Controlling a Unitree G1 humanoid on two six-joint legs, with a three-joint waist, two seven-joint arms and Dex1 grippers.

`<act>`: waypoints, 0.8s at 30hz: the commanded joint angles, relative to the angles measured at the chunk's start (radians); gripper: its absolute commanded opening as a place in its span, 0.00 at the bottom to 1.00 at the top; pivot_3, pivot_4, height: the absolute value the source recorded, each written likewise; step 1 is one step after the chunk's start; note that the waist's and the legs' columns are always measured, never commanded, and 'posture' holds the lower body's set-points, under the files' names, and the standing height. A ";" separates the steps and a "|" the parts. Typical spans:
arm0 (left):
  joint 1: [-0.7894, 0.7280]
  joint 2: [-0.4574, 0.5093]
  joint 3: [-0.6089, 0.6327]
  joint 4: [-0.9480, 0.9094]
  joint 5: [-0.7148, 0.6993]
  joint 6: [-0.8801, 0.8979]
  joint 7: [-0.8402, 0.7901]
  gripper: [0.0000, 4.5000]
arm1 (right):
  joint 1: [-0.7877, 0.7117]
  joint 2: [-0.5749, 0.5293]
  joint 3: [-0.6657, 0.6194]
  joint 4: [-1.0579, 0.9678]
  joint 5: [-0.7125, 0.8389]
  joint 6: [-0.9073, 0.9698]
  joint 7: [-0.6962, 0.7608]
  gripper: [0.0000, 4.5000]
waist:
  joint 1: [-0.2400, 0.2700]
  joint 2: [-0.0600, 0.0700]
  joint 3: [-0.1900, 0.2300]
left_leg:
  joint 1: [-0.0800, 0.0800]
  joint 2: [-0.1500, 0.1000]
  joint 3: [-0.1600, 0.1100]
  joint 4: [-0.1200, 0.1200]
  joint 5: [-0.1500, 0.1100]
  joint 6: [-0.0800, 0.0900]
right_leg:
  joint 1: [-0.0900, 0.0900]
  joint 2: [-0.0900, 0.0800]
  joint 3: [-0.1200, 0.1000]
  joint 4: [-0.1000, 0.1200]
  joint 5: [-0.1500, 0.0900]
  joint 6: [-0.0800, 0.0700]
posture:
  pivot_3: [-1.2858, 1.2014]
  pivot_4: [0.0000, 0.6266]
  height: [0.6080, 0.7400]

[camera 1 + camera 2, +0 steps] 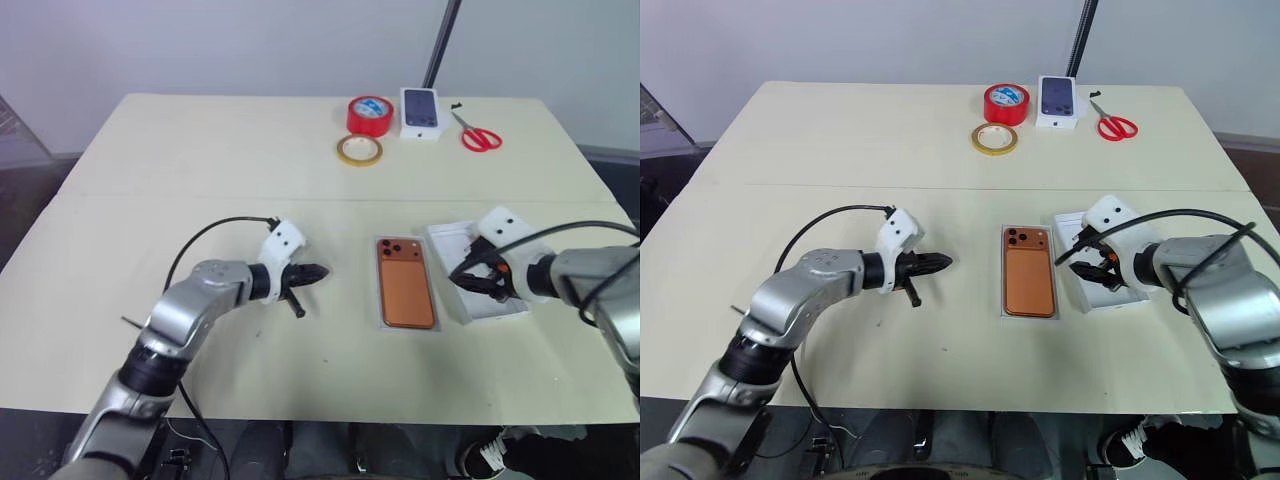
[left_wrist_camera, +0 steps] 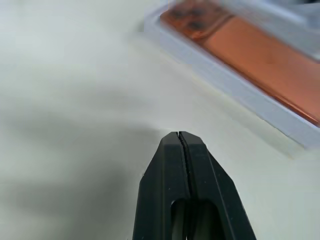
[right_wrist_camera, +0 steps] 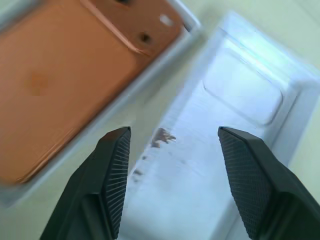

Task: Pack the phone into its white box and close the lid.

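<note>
Orange phone [image 1: 406, 290] lies camera-side up inside the white box [image 1: 381, 305] on the tabletop [image 1: 200, 170]. Left of the phone, the left pincer [image 1: 318, 271] is clenched, empty. Right of the phone, the right pincer [image 3: 172, 150] hangs released above a white lid [image 3: 240, 90], grasping nothing

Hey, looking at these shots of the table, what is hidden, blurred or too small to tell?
- White piece under the right gripper: head views, the arm covers much of it.
- Phone: left wrist view, blurred and cut off by the picture edge.
- Small printed box at the table's far side: print too small to read.
- Phone: right wrist view, cut off by the edge.
</note>
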 commanded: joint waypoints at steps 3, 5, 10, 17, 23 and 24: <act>0.089 0.100 -0.022 -0.099 0.064 -0.223 -0.137 0.00 | -0.084 0.058 0.019 0.086 0.023 0.095 -0.072 0.64 | 0.006 0.001 0.001 | 0.000 -0.001 0.000 0.000 0.000 0.000 | 0.000 -0.001 0.000 0.000 0.000 0.000 | 0.52 0.24 0.83; 0.120 0.119 -0.018 -0.119 0.062 -0.256 -0.167 0.00 | -0.108 0.101 0.017 0.122 0.029 0.141 -0.103 0.64 | 0.001 0.001 0.001 | 0.000 -0.001 0.000 0.000 -0.001 0.001 | 0.000 -0.001 0.000 0.000 0.000 0.000 | 0.52 0.24 0.83; 0.150 0.092 0.002 -0.127 0.049 -0.302 -0.171 0.00 | -0.134 0.147 -0.003 0.142 0.043 0.225 -0.156 0.44 | 0.001 0.002 0.001 | -0.001 -0.001 0.000 0.000 -0.001 0.001 | 0.000 -0.001 0.000 0.000 0.000 0.000 | 0.52 0.24 0.83; 0.177 0.051 0.031 -0.131 0.016 -0.331 -0.177 0.00 | -0.142 0.164 -0.064 0.123 0.090 0.283 -0.200 0.02 | 0.000 0.002 0.001 | 0.000 -0.001 0.000 0.000 -0.001 0.002 | 0.000 0.000 0.000 0.000 0.000 0.000 | 0.52 0.24 0.83; 0.177 0.038 0.104 -0.083 -0.005 -0.319 -0.138 0.00 | -0.227 0.153 -0.233 0.139 0.249 0.283 -0.215 0.02 | -0.002 0.003 0.001 | -0.001 -0.001 0.000 0.000 -0.001 0.002 | -0.001 0.000 0.000 0.001 0.000 0.000 | 0.52 0.24 0.83; 0.174 0.034 0.126 -0.063 -0.006 -0.315 -0.123 0.00 | -0.252 0.154 -0.269 0.153 0.316 0.283 -0.221 0.02 | -0.004 0.003 0.001 | 0.000 0.000 0.000 0.000 -0.001 0.002 | -0.001 0.001 0.000 0.001 0.000 0.000 | 0.52 0.24 0.83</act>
